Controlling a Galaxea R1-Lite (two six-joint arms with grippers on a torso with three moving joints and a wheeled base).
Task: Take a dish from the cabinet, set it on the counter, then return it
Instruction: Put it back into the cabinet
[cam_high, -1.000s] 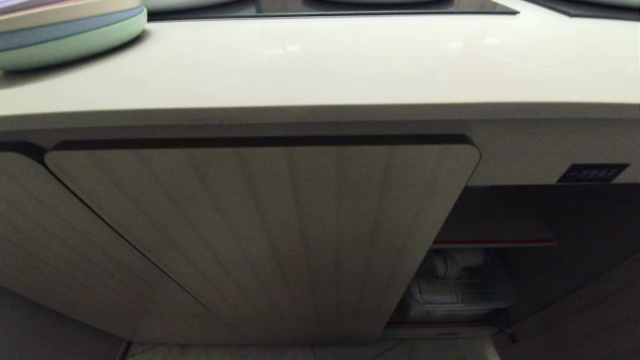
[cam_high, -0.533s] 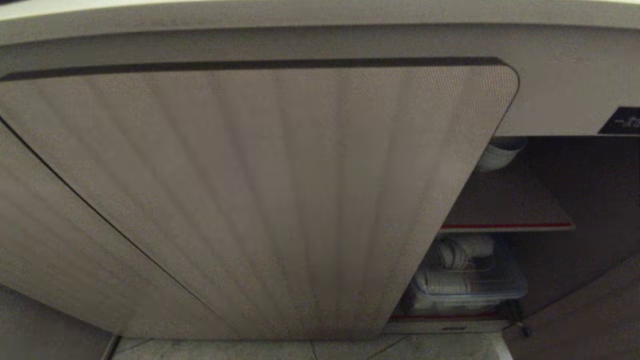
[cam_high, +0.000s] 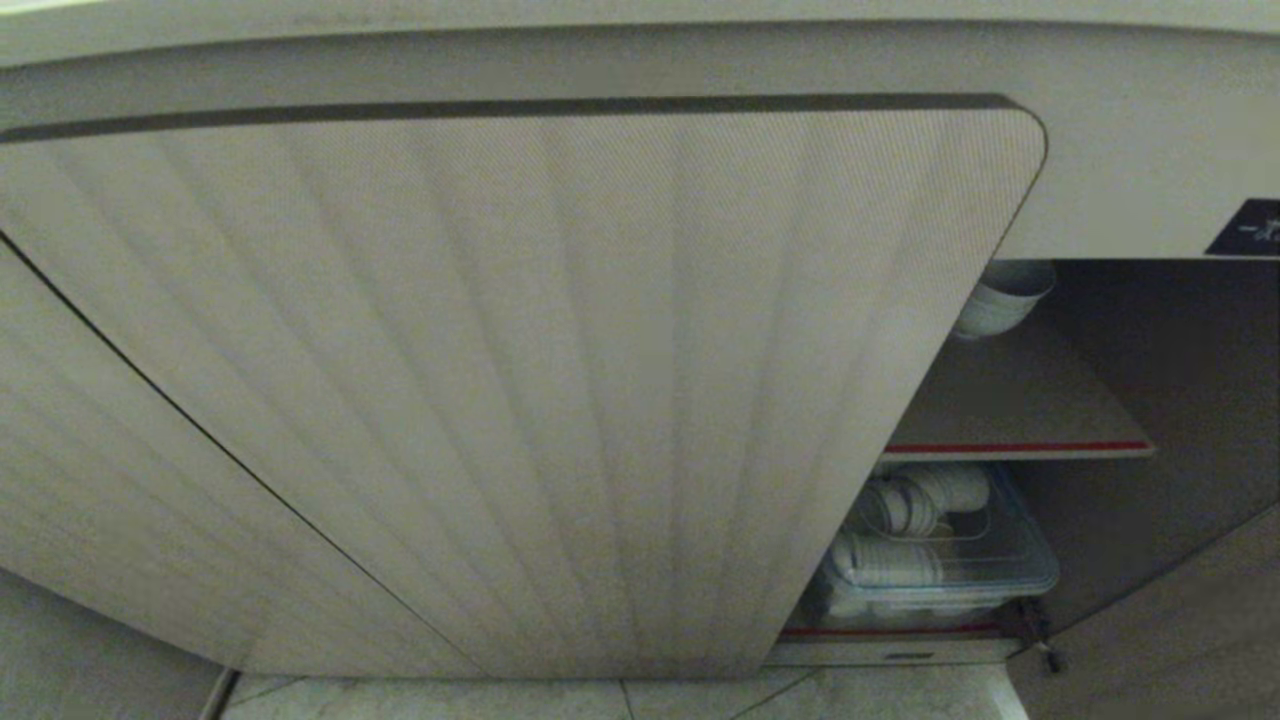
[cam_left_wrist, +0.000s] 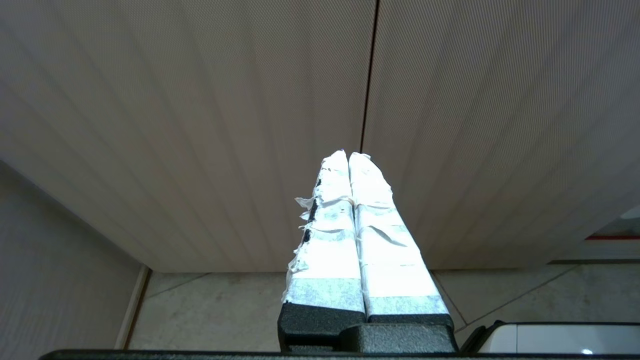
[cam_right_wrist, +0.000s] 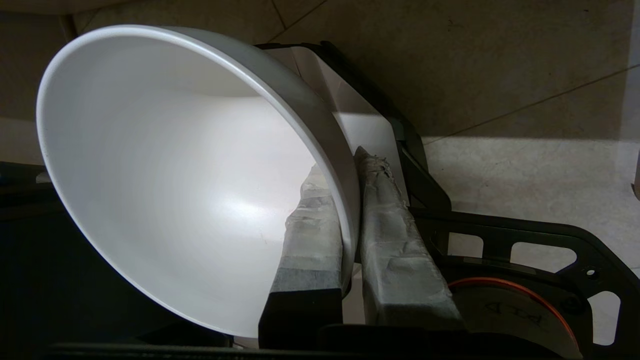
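Now, here is what shows.
Right gripper (cam_right_wrist: 350, 200): its two taped fingers (cam_right_wrist: 395, 240) pinch the rim of the white bowl (cam_right_wrist: 165, 190), one finger inside the bowl and one outside.
White bowl: it is tipped on its side in the right gripper, so you look into its smooth hollow. It hangs over the pale tiled floor (cam_right_wrist: 500, 165), beside a white and black part of the robot.
Left gripper (cam_left_wrist: 348, 156): its two taped fingers (cam_left_wrist: 330, 225) are pressed together with nothing between them. It points at the ribbed doors, close to the dark line where two doors meet.
Cabinet (cam_high: 520, 380): a big beige door with ribs fills most of the head view. At the right side the cabinet stands open.
Red-edged shelf (cam_high: 1010, 410): it sits inside the open part. More white bowls (cam_high: 1000, 300) stand at its back left corner, partly hidden by the door.
Clear plastic bin (cam_high: 1010, 570): it rests on the cabinet's bottom, under the shelf, with white dishes (cam_high: 890, 560) inside.
Black label (cam_high: 1250, 228): it is on the beige strip above the open part, at the right edge of the head view.
Counter (cam_high: 640, 12): only its front edge shows, along the top of the head view.
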